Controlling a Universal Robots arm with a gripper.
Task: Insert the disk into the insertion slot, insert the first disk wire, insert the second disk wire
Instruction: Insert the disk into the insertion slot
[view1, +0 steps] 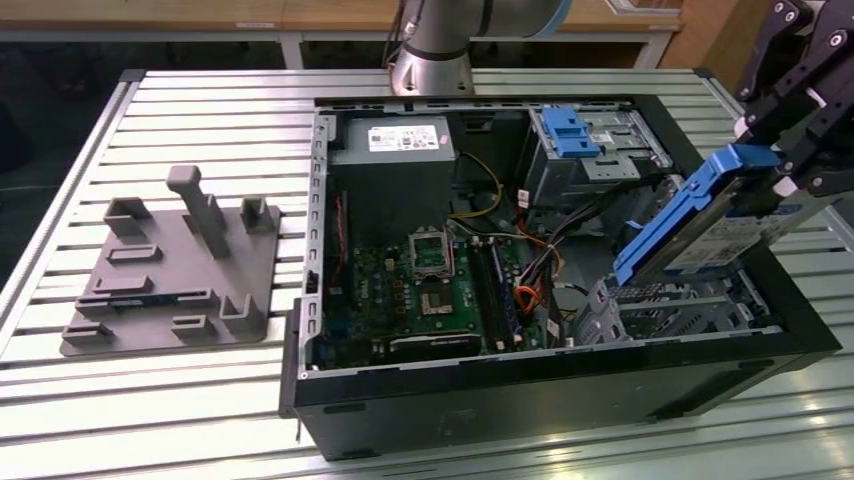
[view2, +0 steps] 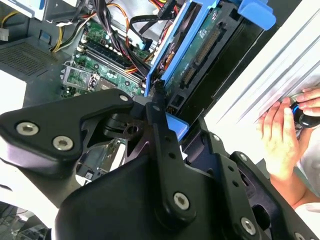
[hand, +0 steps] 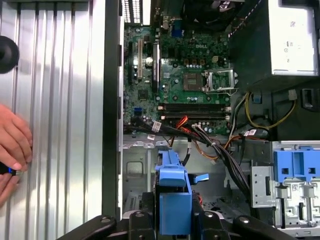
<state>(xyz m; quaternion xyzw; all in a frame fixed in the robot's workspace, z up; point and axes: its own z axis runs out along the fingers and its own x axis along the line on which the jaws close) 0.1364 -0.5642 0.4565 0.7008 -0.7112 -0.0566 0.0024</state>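
The gripper (view1: 783, 168) is seen clamped on the upper end of the disk (view1: 710, 232), which is held tilted over the insertion slot (view1: 667, 305), lower end near its rim. The disk is judged stiff, fairly heavy and shock-sensitive, and best gripped by the blue caddy's edges. Its white label cannot be read. Farther off, a taller cage (view1: 587, 140) is seen.

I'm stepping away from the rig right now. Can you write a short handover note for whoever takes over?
Gripper: shut on the disk, which it holds tilted above the insertion slot at the case's corner on the exterior view's right.
Done: the disk is picked up.
Left: the disk is not in the slot. Its connector is bare, so neither wire is in.
Note: a person's hand rests on the table beside the case.
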